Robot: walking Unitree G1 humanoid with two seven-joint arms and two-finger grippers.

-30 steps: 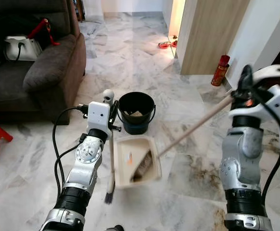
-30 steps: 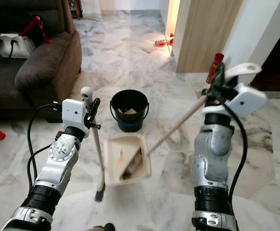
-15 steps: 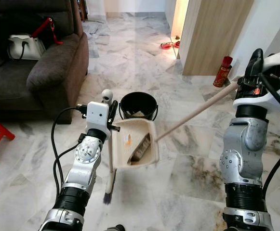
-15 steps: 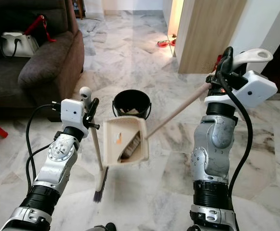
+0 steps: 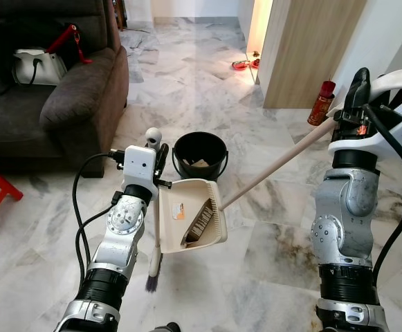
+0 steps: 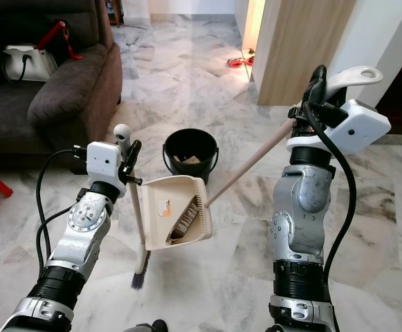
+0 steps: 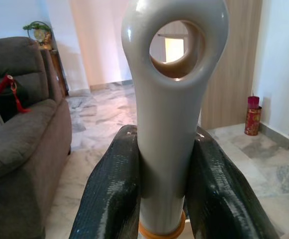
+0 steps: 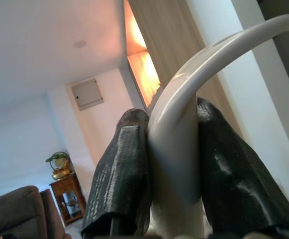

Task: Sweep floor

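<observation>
Both arms are jointed silver metal: rounded, brushed-looking segments with a round cap at the elbow ringed by small screws, and ribbed black collars lower down. Each wrist carries a boxy white housing. Black cables loop loosely beside the arms, one pair on the left, a long one on the right. The left gripper (image 7: 160, 199) and right gripper (image 8: 171, 184) have long black fingers with what looks like a woven, faintly glossy texture

Tilted dustpan (image 6: 174, 220) just before black bucket (image 6: 189, 157), broom (image 6: 138, 207) upright alongside.
</observation>
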